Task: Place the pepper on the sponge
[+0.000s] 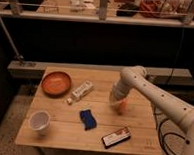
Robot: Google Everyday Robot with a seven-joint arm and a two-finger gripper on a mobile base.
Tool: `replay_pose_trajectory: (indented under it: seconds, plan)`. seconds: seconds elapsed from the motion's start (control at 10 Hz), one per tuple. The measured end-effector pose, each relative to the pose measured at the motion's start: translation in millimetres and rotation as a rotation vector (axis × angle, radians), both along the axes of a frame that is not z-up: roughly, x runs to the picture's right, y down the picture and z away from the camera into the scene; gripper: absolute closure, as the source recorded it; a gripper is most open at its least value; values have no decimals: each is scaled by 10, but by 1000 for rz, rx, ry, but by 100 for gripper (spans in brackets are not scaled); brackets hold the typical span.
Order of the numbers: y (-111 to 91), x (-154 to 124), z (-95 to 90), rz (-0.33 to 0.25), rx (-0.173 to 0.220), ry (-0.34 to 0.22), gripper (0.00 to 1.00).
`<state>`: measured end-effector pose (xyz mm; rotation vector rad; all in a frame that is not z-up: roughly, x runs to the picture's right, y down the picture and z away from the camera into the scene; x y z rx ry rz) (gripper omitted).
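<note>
Hand (pixel 120 102) over pepper (pixel 121 109), right of sponge (pixel 87 119); grip state: can't tell. Pepper looks light, slim, likely slick: take it across the middle.

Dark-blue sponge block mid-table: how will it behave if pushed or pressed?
The dark-blue rectangular sponge looks soft and slightly bent, so it probably gives under pressure and, being small, slides easily. It lies flat, so tipping seems unlikely. The gripper is at the small orange pepper, right of the sponge in view.
</note>
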<state>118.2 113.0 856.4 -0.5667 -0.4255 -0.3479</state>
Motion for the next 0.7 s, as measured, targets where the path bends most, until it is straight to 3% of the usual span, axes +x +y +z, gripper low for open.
replay_pose_trajectory:
  seconds: [0.4,0.7]
  plan:
    - [37,29,-70,-25,-8,-15,35]
    - [64,87,-108,-33,-7,3,29]
